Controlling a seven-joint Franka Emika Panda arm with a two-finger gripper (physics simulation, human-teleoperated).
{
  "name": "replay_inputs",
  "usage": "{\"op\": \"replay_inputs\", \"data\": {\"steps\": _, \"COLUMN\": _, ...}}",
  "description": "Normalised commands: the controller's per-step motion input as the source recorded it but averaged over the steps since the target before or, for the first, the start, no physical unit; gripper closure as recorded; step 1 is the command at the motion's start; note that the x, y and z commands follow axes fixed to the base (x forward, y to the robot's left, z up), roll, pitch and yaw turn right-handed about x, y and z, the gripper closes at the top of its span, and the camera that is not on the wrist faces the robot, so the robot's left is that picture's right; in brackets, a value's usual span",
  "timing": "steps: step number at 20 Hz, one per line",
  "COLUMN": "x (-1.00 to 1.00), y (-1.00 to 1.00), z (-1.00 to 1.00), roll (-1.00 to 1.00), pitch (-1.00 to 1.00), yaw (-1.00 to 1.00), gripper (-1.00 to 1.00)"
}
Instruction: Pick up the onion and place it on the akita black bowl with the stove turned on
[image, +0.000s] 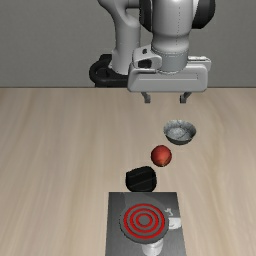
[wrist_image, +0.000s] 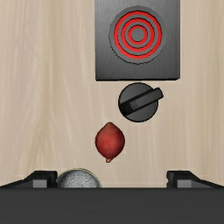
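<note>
Four things lie in a loose line on the light wooden tabletop (image: 50, 150) in the exterior view: a small silvery metal bowl (image: 180, 131), the round red onion (image: 160, 155) just beside it, the low black stove knob (image: 141, 179) near the onion on its other side, and a flat dark stove (image: 115, 245) whose ring burner (image: 143, 220) glows red, so I judge it on. The two-finger gripper (image: 165, 98) hangs above the table short of the metal bowl, jaws spread wide and empty. In the wrist view the gripper (wrist_image: 112, 179) has the metal bowl (wrist_image: 79, 180) close by one fingertip; the onion (wrist_image: 110, 142) lies beyond, apart from the black knob (wrist_image: 138, 101), with the stove (wrist_image: 105, 70) and its burner (wrist_image: 137, 32) past that. The step in hand looks like the approach to the onion. Next, the hand should travel forward over it, drop with a finger on either side, then close.
</note>
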Motion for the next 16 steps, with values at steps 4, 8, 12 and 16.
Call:
{"op": "replay_inputs", "data": {"steps": 4, "x": 0.00, "y": 0.00, "z": -1.00, "roll": 0.00, "pitch": 0.00, "yaw": 0.00, "gripper": -1.00}}
{"op": "replay_inputs", "data": {"steps": 8, "x": 0.00, "y": 0.00, "z": -1.00, "roll": 0.00, "pitch": 0.00, "yaw": 0.00, "gripper": -1.00}}
{"op": "replay_inputs", "data": {"steps": 12, "x": 0.00, "y": 0.00, "z": -1.00, "roll": 0.00, "pitch": 0.00, "yaw": 0.00, "gripper": -1.00}}
{"op": "replay_inputs", "data": {"steps": 16, "x": 0.00, "y": 0.00, "z": -1.00, "roll": 0.00, "pitch": 0.00, "yaw": 0.00, "gripper": -1.00}}
